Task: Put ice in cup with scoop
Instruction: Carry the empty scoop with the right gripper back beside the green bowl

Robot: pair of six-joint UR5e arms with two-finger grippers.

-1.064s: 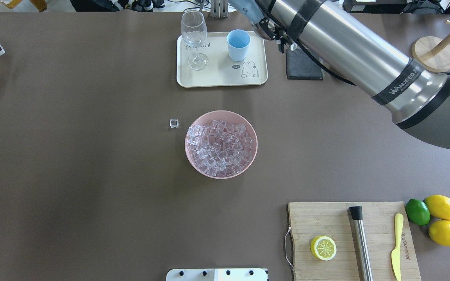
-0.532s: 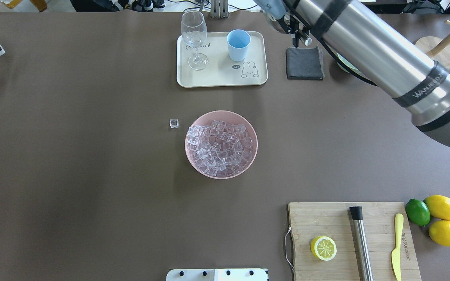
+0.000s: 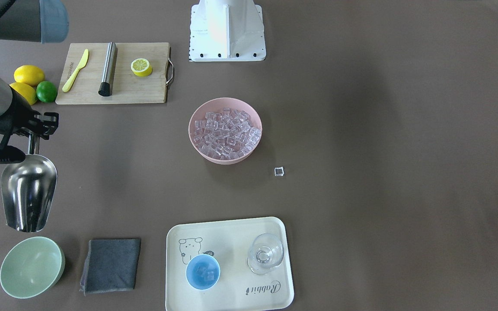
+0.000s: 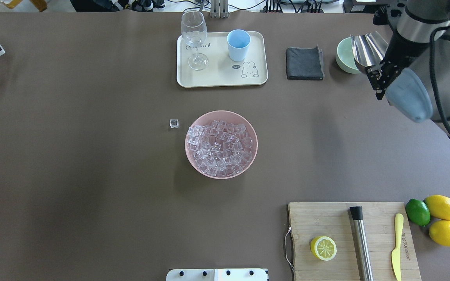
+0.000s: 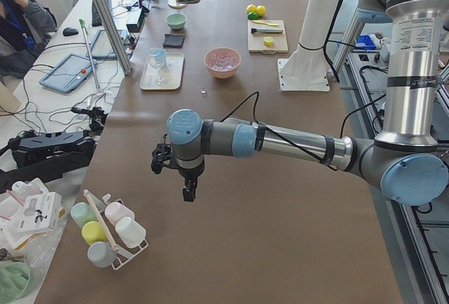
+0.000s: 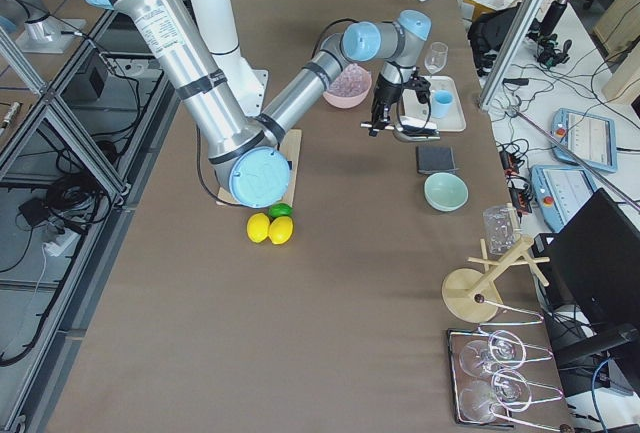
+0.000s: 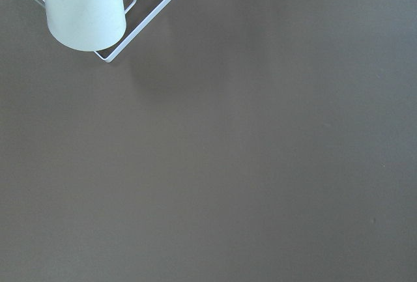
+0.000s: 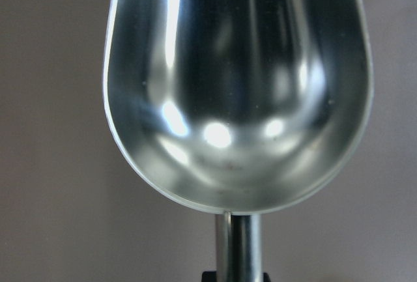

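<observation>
Right gripper (image 3: pixel 35 134) pinches the thin handle of the shiny stainless-steel scoop (image 3: pixel 28 196), its trough empty, with a pale green round bowl (image 3: pixel 32 268) just beyond the lip. The small round light-blue cup (image 3: pixel 202 271), a few cubes inside, stands well to the gripper's left on a cream tray (image 3: pixel 231 233). The clear glassy ice (image 3: pixel 225 131) fills a pink bowl (image 3: pixel 225 160) leftward and nearer the robot. Lowered here, the trough could clip the green bowl's rim, or the slim handle could swivel in the jaws. Half a second ago the arm stretched toward the tray; it has since swung right. Whether the left gripper (image 5: pixel 188 184) is spread or closed cannot be told.
</observation>
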